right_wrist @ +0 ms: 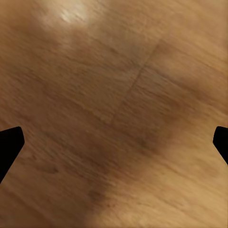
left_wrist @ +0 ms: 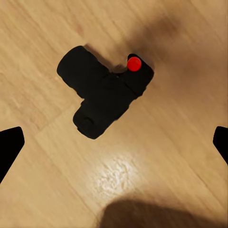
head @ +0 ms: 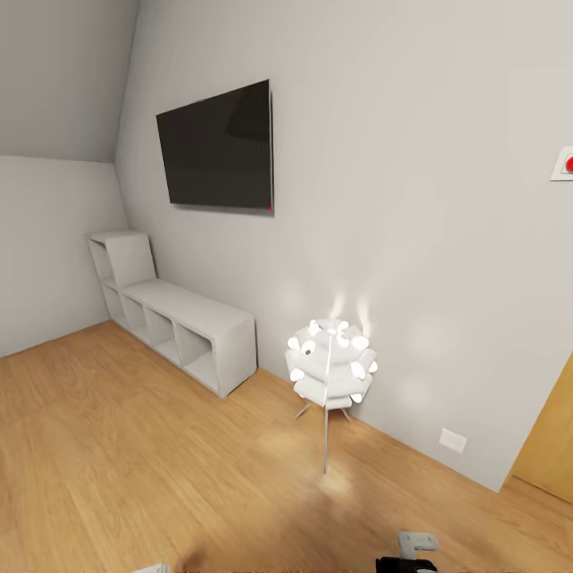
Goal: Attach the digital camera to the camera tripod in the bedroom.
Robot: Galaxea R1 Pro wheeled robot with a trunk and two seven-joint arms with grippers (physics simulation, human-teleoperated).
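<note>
**Camera lies on the floor under the left gripper**

The digital camera [left_wrist: 103, 92] lies on the light wood floor [left_wrist: 180, 142]. It is small, black and boxy, with a red button [left_wrist: 134, 63] near one end. The left gripper [left_wrist: 114, 142] hangs above it with its two black fingers [left_wrist: 9, 147] spread wide apart. They hold nothing and do not touch the camera, which sits just ahead of the gap between them.

The right gripper [right_wrist: 114, 142] is also spread wide. Its dark fingertips [right_wrist: 9, 145] show at the two sides of its wrist view, and bare wood floor [right_wrist: 118, 95] lies between them. It holds nothing.

From the head view, the bedroom has white walls and a sloped ceiling. A black flat TV [head: 217, 149] hangs on the wall. Under it, against the wall, stands a white cubby shelf [head: 175, 318] with open boxes. Near the shelf stands a white floor lamp [head: 330, 366] on thin legs, and it glows. A wooden door [head: 549, 446] shows at the right edge. A small white plate with a red dot [head: 563, 164] is on the wall above it.
</note>
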